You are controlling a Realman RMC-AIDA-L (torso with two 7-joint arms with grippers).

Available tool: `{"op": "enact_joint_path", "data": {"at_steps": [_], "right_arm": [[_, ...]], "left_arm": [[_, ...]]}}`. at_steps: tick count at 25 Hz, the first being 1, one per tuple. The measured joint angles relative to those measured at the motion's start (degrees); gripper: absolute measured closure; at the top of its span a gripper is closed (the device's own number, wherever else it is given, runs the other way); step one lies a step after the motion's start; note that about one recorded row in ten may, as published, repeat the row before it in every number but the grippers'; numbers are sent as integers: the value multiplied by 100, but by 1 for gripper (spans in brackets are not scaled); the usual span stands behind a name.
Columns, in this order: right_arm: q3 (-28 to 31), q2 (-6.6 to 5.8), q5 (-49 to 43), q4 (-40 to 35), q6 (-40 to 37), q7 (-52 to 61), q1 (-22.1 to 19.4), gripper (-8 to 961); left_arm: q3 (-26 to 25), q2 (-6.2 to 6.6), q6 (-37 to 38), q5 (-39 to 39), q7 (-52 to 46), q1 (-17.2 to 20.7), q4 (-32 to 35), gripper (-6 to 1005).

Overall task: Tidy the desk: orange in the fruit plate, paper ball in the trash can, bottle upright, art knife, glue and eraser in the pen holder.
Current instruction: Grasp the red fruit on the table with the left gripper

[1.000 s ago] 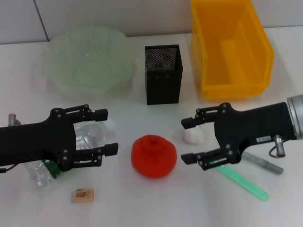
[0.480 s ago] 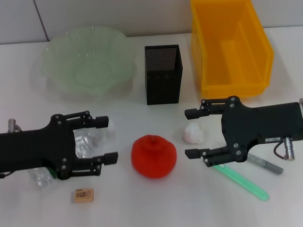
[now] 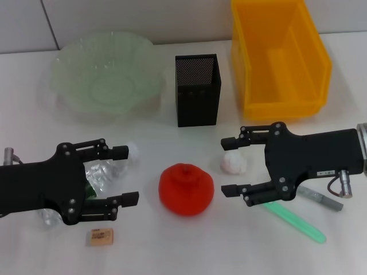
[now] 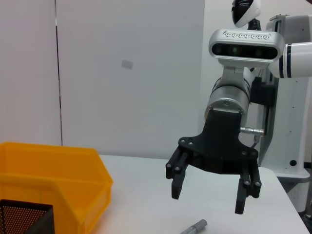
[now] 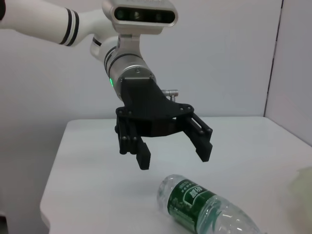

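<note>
A red-orange orange [image 3: 186,189] sits at the table's front middle. The white paper ball [image 3: 234,162] lies under my open right gripper [image 3: 227,167], which also shows in the left wrist view [image 4: 208,200]. A clear bottle [image 3: 102,175] lies on its side under my open left gripper [image 3: 129,175]; the right wrist view shows that gripper [image 5: 174,159] hovering above the bottle [image 5: 204,204]. The eraser [image 3: 100,236] lies near the front edge. A green art knife [image 3: 295,220] and grey glue stick [image 3: 320,199] lie beneath the right arm.
At the back stand the green fruit plate [image 3: 106,74], the black mesh pen holder [image 3: 196,89] and the yellow trash can [image 3: 281,57]. The left wrist view shows the trash can [image 4: 48,170], the pen holder [image 4: 24,219] and the glue stick [image 4: 193,227].
The left gripper has shifted slightly toward the front. The right gripper rose a little above the paper ball. Both stay open.
</note>
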Motion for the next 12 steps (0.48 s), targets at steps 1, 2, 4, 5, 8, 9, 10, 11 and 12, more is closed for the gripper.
{"op": "enact_joint_path", "data": {"at_steps": [1, 2, 4, 5, 8, 9, 10, 11, 12], "right_arm": [[-21, 0, -4, 19, 2, 3, 16, 174], [-21, 0, -4, 19, 2, 3, 16, 174], [-23, 0, -5, 43, 11, 4, 25, 174], [-24, 0, -6, 67, 17, 4, 35, 174], [-13, 0, -7, 146, 24, 8, 70, 174], [-1, 0, -8, 177, 25, 11, 82, 174], [8, 0, -8, 204, 26, 14, 89, 174], [18, 0, -7, 224, 26, 18, 93, 174], [20, 0, -8, 231, 27, 19, 94, 174]], "left_arm": [[10, -3, 1, 1, -1, -7, 4, 232], [10, -3, 1, 1, -1, -7, 4, 233], [31, -8, 7, 0, -1, -12, 29, 234], [31, -8, 7, 0, -1, -12, 29, 234], [37, -8, 10, -5, -1, -16, 70, 236], [37, -8, 10, -5, -1, -16, 70, 237], [37, -8, 10, -5, -1, -16, 70, 237], [37, -8, 10, -5, -1, -16, 70, 238], [39, -9, 12, 5, 0, -31, 103, 239]]}}
